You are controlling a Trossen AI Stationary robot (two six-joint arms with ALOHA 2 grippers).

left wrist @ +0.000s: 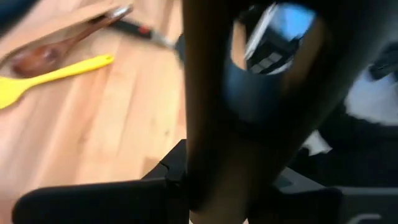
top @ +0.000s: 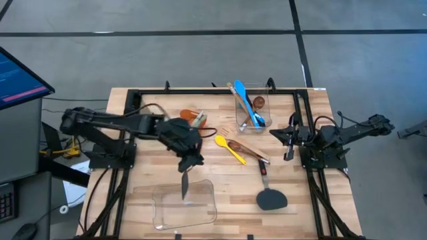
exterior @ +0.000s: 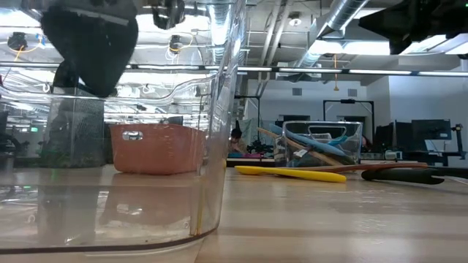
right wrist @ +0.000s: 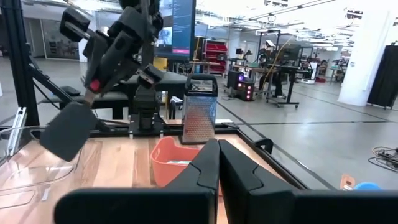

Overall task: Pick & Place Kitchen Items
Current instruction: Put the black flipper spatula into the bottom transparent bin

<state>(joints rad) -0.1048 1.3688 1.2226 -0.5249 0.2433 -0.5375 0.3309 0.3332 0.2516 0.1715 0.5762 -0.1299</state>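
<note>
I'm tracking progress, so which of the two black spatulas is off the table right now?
The black spatula clamped in the left gripper, hanging blade-down above the clear container. The other spatula lies flat on the table.

— What sort of place is this?
— A robotics lab or workshop. Beyond the wooden table lies a wide hall with a bare concrete floor, exposed ducts and strip lights overhead.
— Anything else?
— Workbenches loaded with equipment stand far behind the arm holding the spatula, a monitor glows beside the table, and cables trail off its edge.
</note>
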